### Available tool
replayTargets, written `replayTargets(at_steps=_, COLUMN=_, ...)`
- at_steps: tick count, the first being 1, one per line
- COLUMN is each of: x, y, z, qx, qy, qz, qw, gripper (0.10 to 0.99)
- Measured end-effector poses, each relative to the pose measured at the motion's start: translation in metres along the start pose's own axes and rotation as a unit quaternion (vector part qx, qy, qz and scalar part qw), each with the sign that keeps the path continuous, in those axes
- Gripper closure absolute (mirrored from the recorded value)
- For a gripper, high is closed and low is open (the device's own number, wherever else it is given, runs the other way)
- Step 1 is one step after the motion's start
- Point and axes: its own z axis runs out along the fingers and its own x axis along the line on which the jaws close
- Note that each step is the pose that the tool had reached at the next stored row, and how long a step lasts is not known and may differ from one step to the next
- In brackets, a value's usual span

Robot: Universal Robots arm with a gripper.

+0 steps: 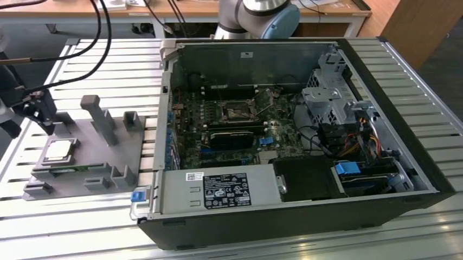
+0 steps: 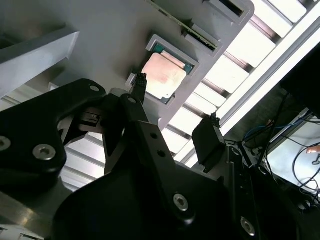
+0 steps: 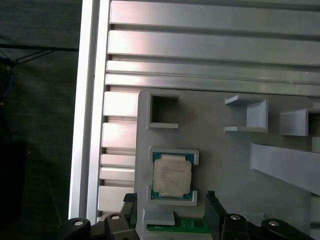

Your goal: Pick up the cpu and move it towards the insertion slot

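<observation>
exterior view: cpu lies flat in a recess of the grey fixture, which keeps it square; insertion slot well apart, inside the computer case | second wrist view: my gripper open, empty, spread wider than the cpu | first wrist view: fingertips flank the cpu's near edge, probably to clamp its sides.

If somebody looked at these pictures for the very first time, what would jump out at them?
First, the big open computer case in the middle of the exterior view, with the shiny-framed insertion slot inside it. Then, at that view's left, the silvery cpu lying in a grey fixture. In the first wrist view, the black gripper is open close to the cpu.
</observation>
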Motion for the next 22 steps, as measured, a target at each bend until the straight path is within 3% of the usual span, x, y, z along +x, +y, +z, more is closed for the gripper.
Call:
replayTargets(at_steps=3, x=-0.0001, y=-0.0004, z=0.0055, qx=0.0, qy=0.0001, qz=0.0, qw=1.0, gripper=0.427)
replayTargets(at_steps=4, x=-0.0002, y=-0.0005, z=0.0073, qx=0.0, qy=0.0001, qz=0.0, qw=1.0, gripper=0.369)
replayTargets(at_steps=22, x=-0.0047, y=-0.0019, z=0.037, qx=-0.0001, qy=0.001, qz=0.0, qw=1.0, gripper=0.369)
